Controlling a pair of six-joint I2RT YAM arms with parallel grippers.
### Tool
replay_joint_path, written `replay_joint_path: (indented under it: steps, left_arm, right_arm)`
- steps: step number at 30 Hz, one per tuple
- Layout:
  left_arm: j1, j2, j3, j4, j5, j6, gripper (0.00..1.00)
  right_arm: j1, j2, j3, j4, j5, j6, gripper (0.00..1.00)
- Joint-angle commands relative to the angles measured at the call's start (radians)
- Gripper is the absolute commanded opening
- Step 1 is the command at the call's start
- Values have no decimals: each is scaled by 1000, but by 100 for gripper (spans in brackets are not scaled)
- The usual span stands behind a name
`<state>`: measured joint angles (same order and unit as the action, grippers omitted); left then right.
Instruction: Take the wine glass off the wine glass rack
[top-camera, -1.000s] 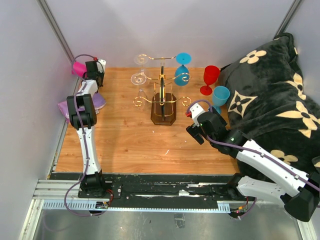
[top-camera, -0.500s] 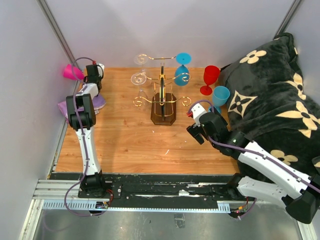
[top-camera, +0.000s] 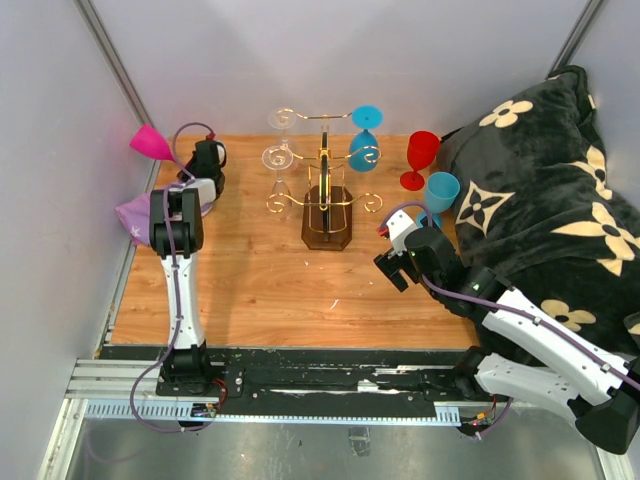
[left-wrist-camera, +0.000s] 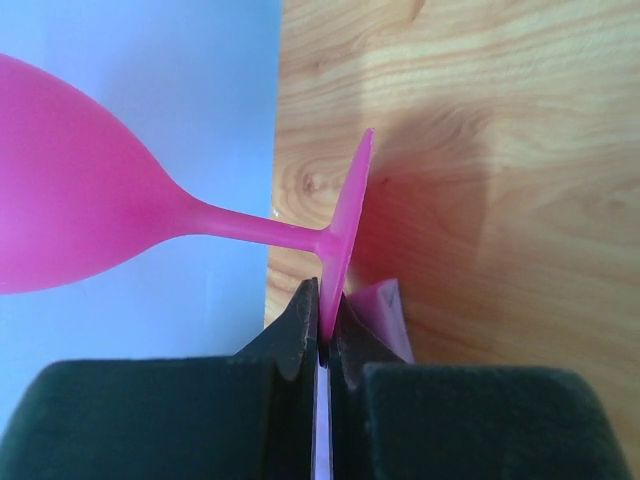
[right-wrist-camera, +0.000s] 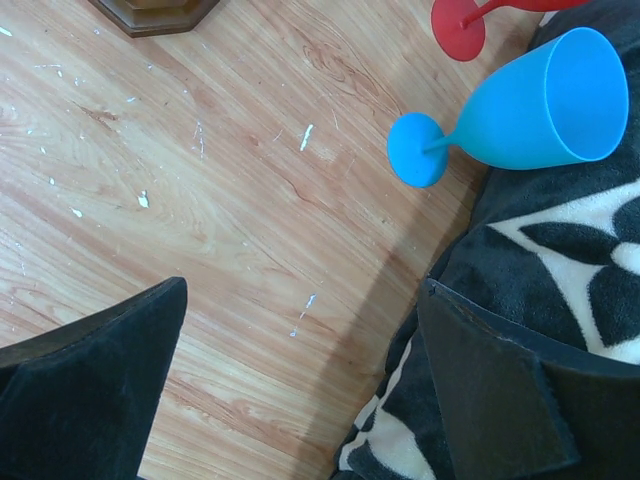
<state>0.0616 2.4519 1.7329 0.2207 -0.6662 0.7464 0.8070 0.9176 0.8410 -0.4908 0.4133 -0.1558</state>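
Note:
My left gripper (top-camera: 188, 170) is shut on the foot of a pink wine glass (top-camera: 149, 141) at the table's far left. The glass lies sideways with its bowl out past the left edge. In the left wrist view the fingers (left-wrist-camera: 300, 330) pinch the rim of the pink foot (left-wrist-camera: 345, 235), and the bowl (left-wrist-camera: 70, 215) points left. The wine glass rack (top-camera: 326, 165), gold wire on a dark base, stands at the back middle. It holds two clear glasses (top-camera: 279, 157) on its left and a blue glass (top-camera: 365, 140) on its right. My right gripper (top-camera: 393, 268) is open and empty, right of the rack.
A red glass (top-camera: 420, 158) stands right of the rack. A light blue glass (top-camera: 439, 192) leans by the black flowered blanket (top-camera: 540, 190); it also shows in the right wrist view (right-wrist-camera: 530, 105). A purple object (top-camera: 133, 213) lies at the table's left edge under my left arm.
My left gripper has turned, carrying the pink glass, whose bowl now sticks out to the upper left. The right arm has barely moved.

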Motion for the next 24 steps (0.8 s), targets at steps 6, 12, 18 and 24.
replay_joint_path:
  steps: [6,12,18,24]
  left_arm:
    - [-27,114,75,119,-54,112,25]
    - [-30,139,84,129,-27,136,39]
    - [-35,147,73,134,-5,156,41]
    - [-37,151,64,121,21,161,33]
  right_arm:
    - [11,-13,-9,16,-42,23,98]
    - [11,-14,-10,23,-28,16,98]
    - [10,-16,-17,27,-22,9,98]
    - [10,-14,-16,32,-31,10,98]
